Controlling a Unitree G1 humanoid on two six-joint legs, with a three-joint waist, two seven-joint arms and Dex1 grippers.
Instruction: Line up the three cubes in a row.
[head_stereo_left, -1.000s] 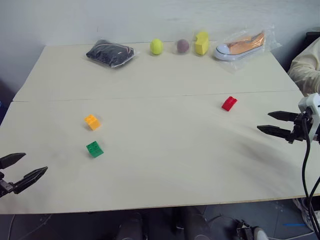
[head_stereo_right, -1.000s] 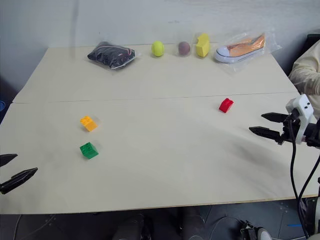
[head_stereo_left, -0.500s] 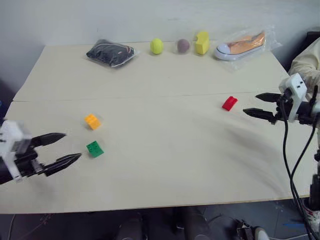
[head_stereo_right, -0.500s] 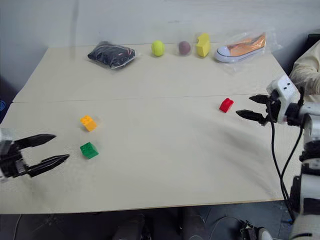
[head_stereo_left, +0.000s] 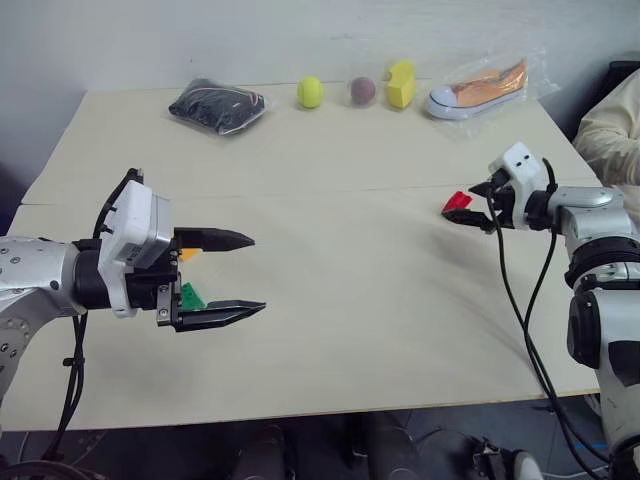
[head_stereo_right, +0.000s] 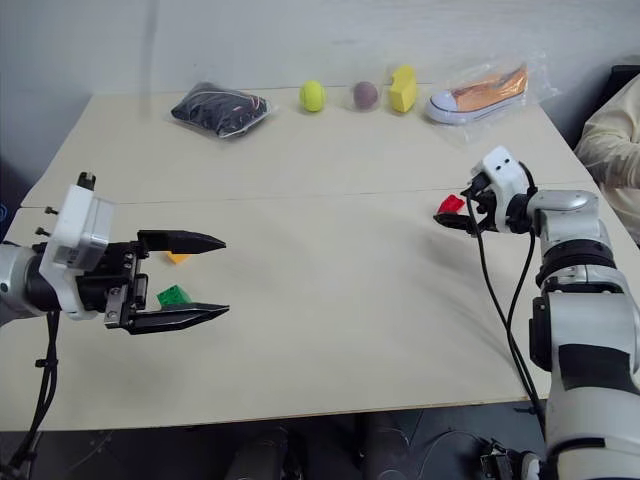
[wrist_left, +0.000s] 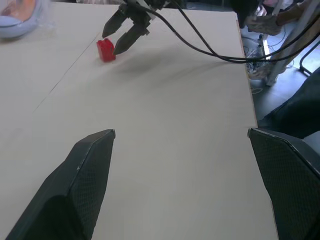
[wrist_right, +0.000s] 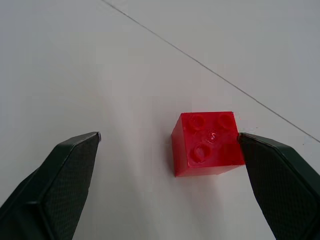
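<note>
Right pincer (head_stereo_right: 455, 212) gaping wide, empty, straddling red cube (wrist_right: 207, 142) on worktop (head_stereo_left: 340, 300), one finger touching. Next: centring, closing. Left pincer (head_stereo_left: 232, 275) hanging agape over green cube (head_stereo_right: 173, 295), orange cube (head_stereo_right: 179, 257).

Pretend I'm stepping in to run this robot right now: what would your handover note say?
Left gripper: open, empty, above the table near the green cube and orange-yellow cube.
Right gripper: open, empty, right at the red cube, which sits between its fingers but is not gripped.
Cubes: green and orange-yellow close together on the robot's left, red far off on the right.
Done: nothing lined up.
Left: probably grip the red cube, bring it to the other two, and set all three in a row.
</note>
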